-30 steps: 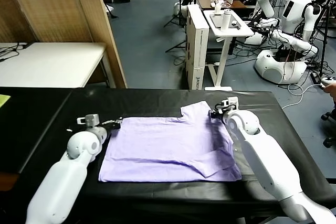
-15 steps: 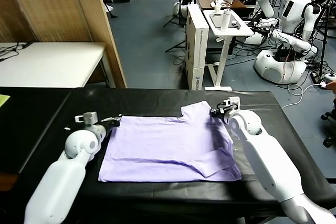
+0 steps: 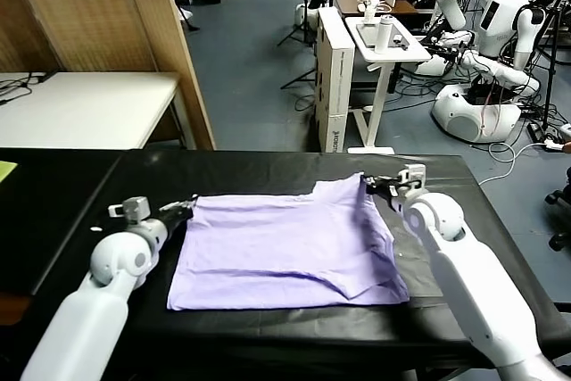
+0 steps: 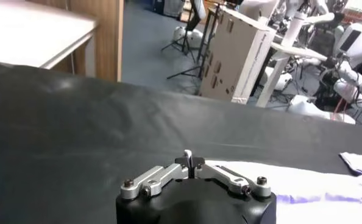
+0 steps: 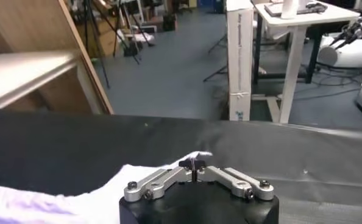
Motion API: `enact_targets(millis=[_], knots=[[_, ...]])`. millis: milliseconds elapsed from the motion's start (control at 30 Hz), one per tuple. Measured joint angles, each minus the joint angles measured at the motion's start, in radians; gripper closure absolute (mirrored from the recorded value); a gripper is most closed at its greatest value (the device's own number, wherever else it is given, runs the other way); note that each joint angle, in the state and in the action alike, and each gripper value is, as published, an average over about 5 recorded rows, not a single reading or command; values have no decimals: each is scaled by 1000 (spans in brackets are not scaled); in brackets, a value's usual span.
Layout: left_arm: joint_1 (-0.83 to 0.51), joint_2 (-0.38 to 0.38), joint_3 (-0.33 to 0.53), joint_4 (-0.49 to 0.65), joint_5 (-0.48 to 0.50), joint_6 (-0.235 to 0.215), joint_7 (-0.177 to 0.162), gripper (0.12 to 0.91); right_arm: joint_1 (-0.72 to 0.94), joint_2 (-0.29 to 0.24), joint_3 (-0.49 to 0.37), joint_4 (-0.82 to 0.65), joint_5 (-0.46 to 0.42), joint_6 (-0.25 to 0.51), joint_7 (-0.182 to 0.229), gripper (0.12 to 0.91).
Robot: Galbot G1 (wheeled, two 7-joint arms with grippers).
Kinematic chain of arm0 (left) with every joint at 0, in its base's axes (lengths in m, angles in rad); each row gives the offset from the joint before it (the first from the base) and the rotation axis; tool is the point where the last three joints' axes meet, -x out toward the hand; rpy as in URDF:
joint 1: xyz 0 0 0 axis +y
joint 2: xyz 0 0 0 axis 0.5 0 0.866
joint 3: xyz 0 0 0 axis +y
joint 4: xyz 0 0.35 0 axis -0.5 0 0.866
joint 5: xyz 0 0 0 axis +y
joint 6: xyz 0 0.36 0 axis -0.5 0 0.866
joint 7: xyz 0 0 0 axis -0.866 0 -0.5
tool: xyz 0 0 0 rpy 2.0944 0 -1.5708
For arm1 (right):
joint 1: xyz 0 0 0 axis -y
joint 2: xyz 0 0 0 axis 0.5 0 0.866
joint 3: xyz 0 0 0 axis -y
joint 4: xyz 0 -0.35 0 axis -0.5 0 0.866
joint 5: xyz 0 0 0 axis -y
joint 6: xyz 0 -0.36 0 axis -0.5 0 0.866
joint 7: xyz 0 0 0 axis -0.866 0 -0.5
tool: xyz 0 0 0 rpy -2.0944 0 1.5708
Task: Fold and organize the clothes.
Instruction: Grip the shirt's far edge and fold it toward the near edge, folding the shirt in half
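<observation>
the lavender t-shirt (image 3: 285,247) lies spread on the black table (image 3: 80,194), and it looks wider across its far edge than it did a moment ago. the left gripper (image 3: 178,211) has slid outward, away from the shirt's middle, and the far left corner of the shirt has gone with it, pulled to a point at the fingertips. its fingers are closed together on that corner; from the left wrist camera the left gripper (image 4: 191,161) shows its linkage drawn in with the shirt (image 4: 303,182) trailing off beside it. the right gripper (image 3: 373,185) has likewise drawn outward from the shirt's middle, closed on the far right corner by the sleeve, which now sits a little raised. from its own wrist camera the right gripper (image 5: 195,164) pinches a peak of the shirt (image 5: 59,198). the near hem rests where it was, with a crease near its right end.
</observation>
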Motion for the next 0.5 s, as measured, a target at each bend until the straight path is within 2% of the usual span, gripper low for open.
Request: enact_targets(millis=[267, 500], knots=[[114, -7, -55, -131, 1, -12, 0, 868, -131, -52, 62, 161, 8, -53, 27, 887], [218, -23, -111, -229, 7, -12, -1, 868, -254, -92, 114, 279, 17, -61, 49, 887]])
